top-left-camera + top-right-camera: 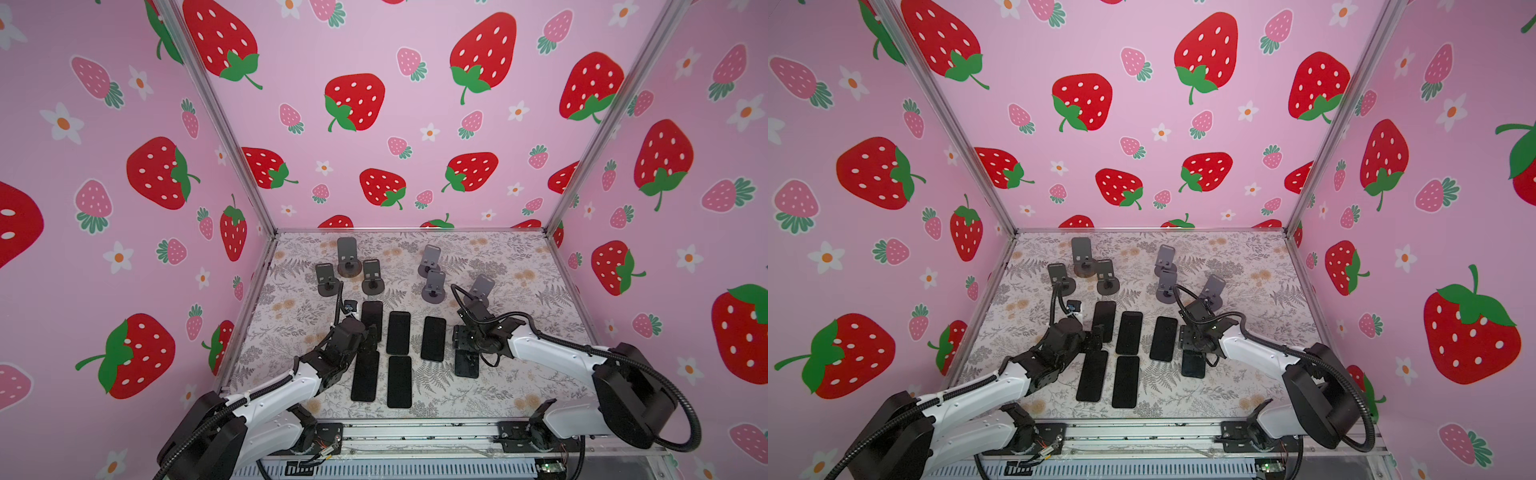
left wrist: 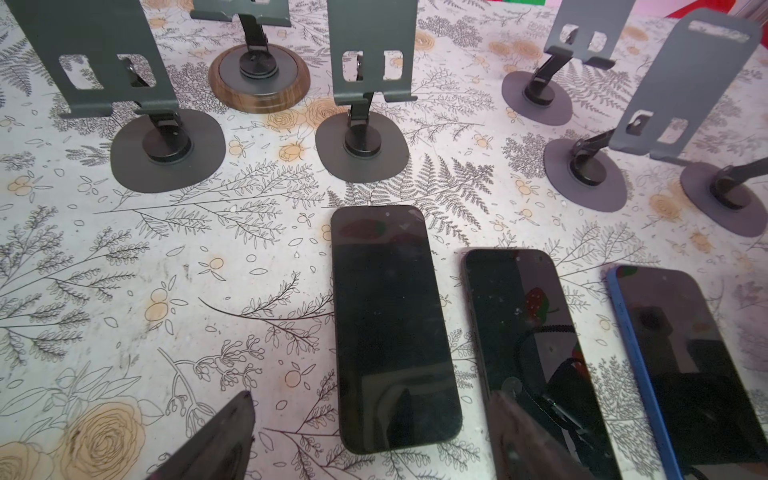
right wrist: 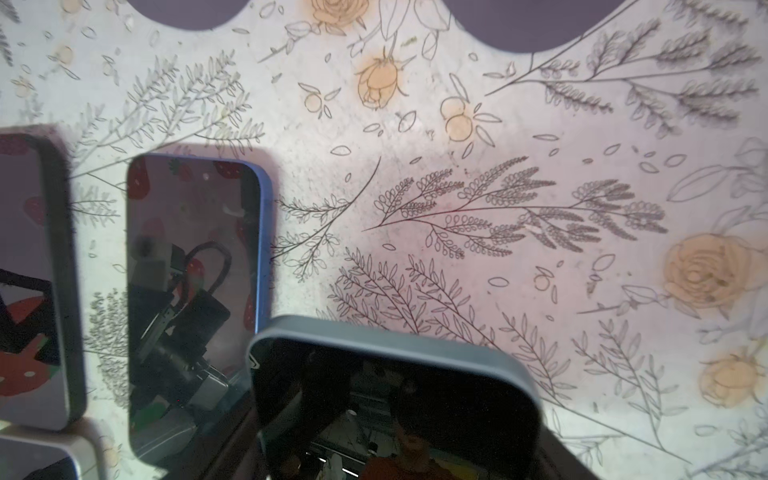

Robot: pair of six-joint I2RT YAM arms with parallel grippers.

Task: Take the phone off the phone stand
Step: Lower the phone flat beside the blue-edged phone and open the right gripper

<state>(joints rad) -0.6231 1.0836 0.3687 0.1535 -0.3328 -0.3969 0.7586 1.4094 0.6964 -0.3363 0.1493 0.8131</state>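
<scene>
My right gripper (image 1: 465, 338) is shut on a dark phone (image 1: 466, 363) with a grey-blue edge. It holds the phone low over the table, right of the phones lying flat. In the right wrist view this phone (image 3: 395, 395) fills the near foreground and hides part of the jaws. The nearest phone stand (image 1: 482, 286) stands empty behind the right gripper. My left gripper (image 1: 370, 336) is open and holds nothing. In the left wrist view its fingertips (image 2: 247, 399) stand on either side of the near end of a flat black phone (image 2: 390, 324).
Several more empty stands sit along the back, one on a round wooden base (image 1: 348, 268). Several phones lie face up mid-table, among them a blue-edged one (image 3: 195, 291). Aluminium posts and strawberry-print walls enclose the table (image 1: 519, 374).
</scene>
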